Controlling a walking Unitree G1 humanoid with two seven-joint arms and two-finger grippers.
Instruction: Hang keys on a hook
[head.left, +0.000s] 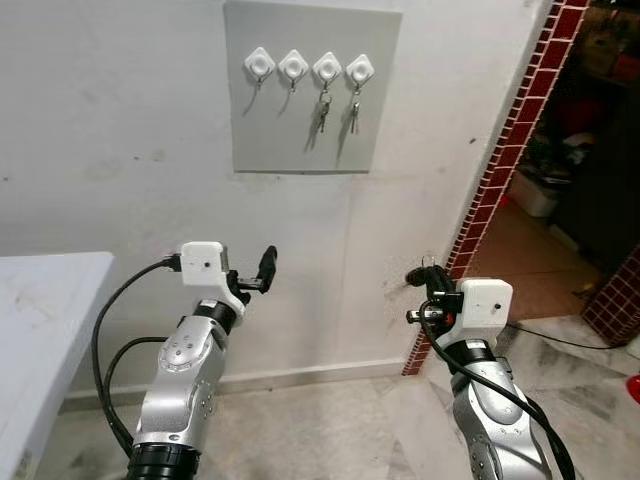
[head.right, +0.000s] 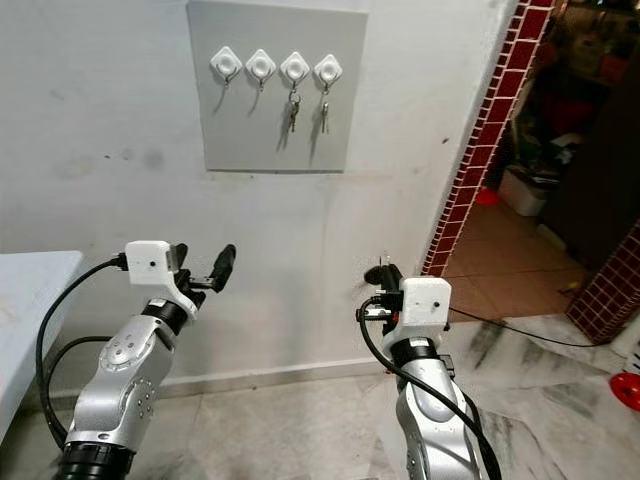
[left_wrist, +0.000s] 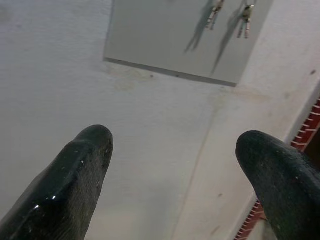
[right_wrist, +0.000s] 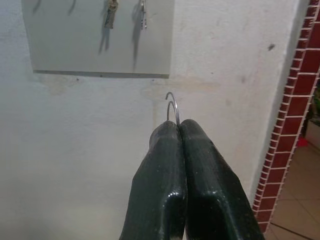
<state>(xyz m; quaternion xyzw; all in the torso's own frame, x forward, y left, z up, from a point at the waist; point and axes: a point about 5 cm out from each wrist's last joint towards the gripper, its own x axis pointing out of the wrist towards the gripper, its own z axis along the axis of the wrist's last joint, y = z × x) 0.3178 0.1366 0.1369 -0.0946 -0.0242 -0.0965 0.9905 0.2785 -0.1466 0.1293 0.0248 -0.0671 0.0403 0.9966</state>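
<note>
A grey board (head.left: 310, 140) on the white wall carries a row of white hooks. The two left hooks (head.left: 259, 64) are bare, and keys (head.left: 323, 112) hang from the two right ones. My right gripper (head.left: 428, 280) is held up below and to the right of the board, shut on a thin wire key ring (right_wrist: 171, 107) that sticks out above its fingertips (right_wrist: 165, 137). Any keys on the ring are hidden. My left gripper (head.left: 262, 272) is raised below the board's left part, open and holding nothing, short of the wall.
A white table (head.left: 40, 320) stands at my left. A red-tiled doorway edge (head.left: 500, 170) runs down the right, with a cluttered room behind it. A cable (head.left: 570, 342) lies on the marble floor.
</note>
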